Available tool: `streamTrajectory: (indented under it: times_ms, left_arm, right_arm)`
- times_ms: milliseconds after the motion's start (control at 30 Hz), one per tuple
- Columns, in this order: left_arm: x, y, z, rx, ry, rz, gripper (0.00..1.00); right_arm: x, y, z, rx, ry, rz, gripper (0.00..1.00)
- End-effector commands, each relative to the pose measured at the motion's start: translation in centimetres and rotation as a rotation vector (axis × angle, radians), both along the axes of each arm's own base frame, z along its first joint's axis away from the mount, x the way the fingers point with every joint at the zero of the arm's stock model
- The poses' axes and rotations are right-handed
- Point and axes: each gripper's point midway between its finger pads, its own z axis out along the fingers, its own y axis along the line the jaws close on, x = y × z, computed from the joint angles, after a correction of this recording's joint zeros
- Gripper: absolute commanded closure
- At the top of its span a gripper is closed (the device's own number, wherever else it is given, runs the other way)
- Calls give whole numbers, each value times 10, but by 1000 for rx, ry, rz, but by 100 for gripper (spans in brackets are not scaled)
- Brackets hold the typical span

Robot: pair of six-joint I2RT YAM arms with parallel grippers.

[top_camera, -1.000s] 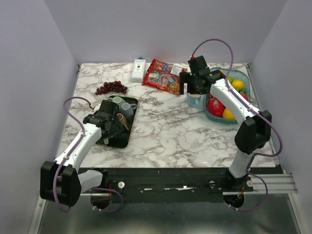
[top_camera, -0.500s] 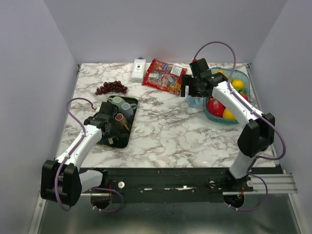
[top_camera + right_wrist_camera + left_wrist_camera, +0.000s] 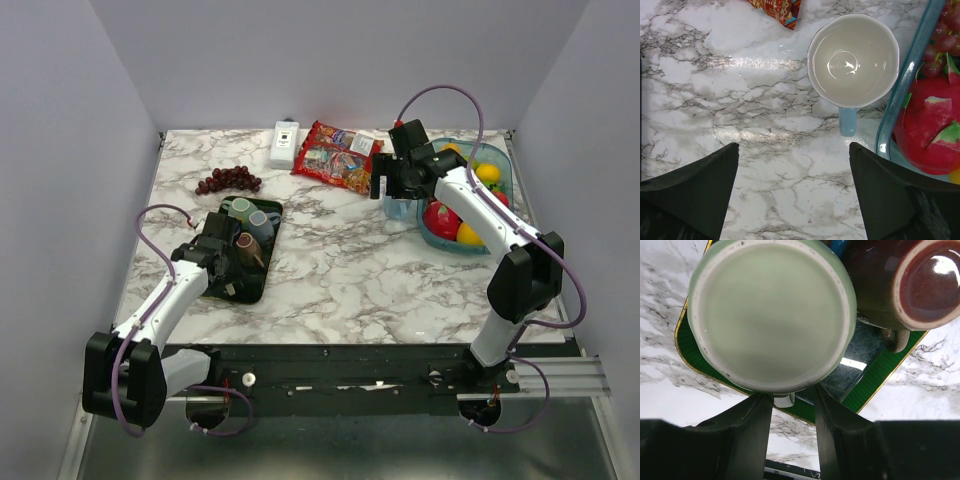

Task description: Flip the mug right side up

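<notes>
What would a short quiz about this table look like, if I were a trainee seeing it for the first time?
1. True or false: the pale green mug on the green tray stands with its base up.
2. What is inside the blue mug below the right gripper? A) grapes B) nothing C) a spoon
3. Counting the brown mug, how many mugs show their bases in the left wrist view?

Key: 1 true; 2 B; 3 two.
</notes>
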Motion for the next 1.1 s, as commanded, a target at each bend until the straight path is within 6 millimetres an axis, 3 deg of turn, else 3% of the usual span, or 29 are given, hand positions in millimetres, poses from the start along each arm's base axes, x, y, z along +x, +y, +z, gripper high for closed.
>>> streamTrajectory:
  times_ms: [0,333,533,567,700,900,933,1067]
  left_arm:
    - [11,5,6,11,-75,36,54]
    - [15,12,6,15,-150,95,63]
    - [15,14,2,23,-145,119,88]
    - [15,15,2,27,-144,121,99]
    - [14,18,10,39,-159,134,100]
    - [12,27,47,59,-218,169,100]
    - [16,27,66,50,-263,183,100]
    - [15,27,111,9,-374,241,100]
  right_arm:
    - [-2,-2,6,13,-14,-4,4]
    - [-1,-4,5,-4,-17,-1,4]
    - [-1,-3,1,-5,-10,10,4]
    - [-1,-3,1,-5,-10,10,4]
    - [1,-3,2,-5,-14,11,4]
    - [3,3,11,21,-29,22,4]
    - [3,4,13,28,-33,26,4]
    - [6,6,22,42,-53,24,4]
